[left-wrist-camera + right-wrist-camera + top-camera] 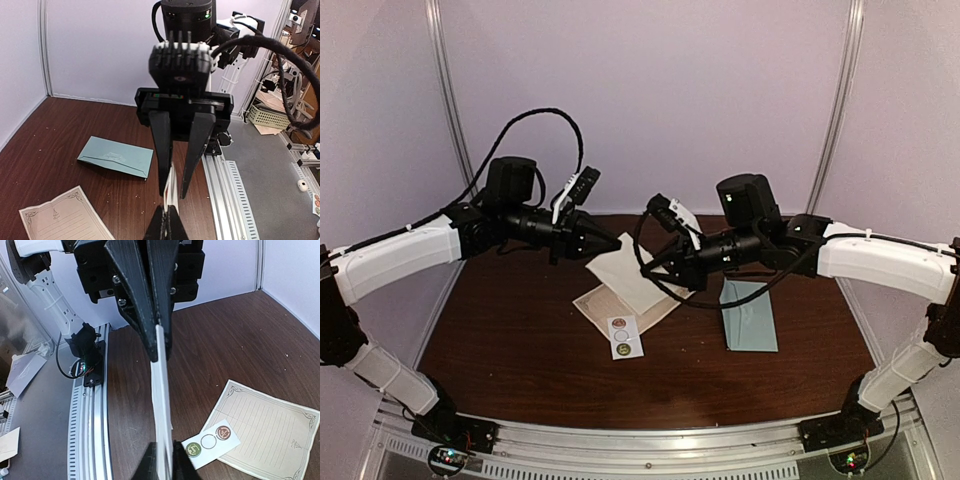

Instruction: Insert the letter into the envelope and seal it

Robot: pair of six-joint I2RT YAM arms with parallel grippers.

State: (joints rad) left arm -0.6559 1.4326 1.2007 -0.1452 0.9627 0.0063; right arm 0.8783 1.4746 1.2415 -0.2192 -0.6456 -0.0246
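Note:
A folded white letter [626, 276] hangs edge-up in the air between my two grippers, above the middle of the table. My left gripper [617, 243] is shut on one end of it, with its fingertips [161, 220] pressed tight on the paper [171, 187]. My right gripper [646, 270] is around the other end. Its jaws stand slightly parted, and the fanned layers of the letter [161, 390] sit between them. The pale teal envelope [750, 315] lies flat on the table to the right, flap side up [117, 156], apart from both grippers.
A lined sheet with an ornate border [265, 430] lies flat under the grippers. A white sticker strip [210, 442] carrying round seals overlaps its near corner. An aluminium rail [640, 440] runs along the near table edge, and white walls enclose the back and sides.

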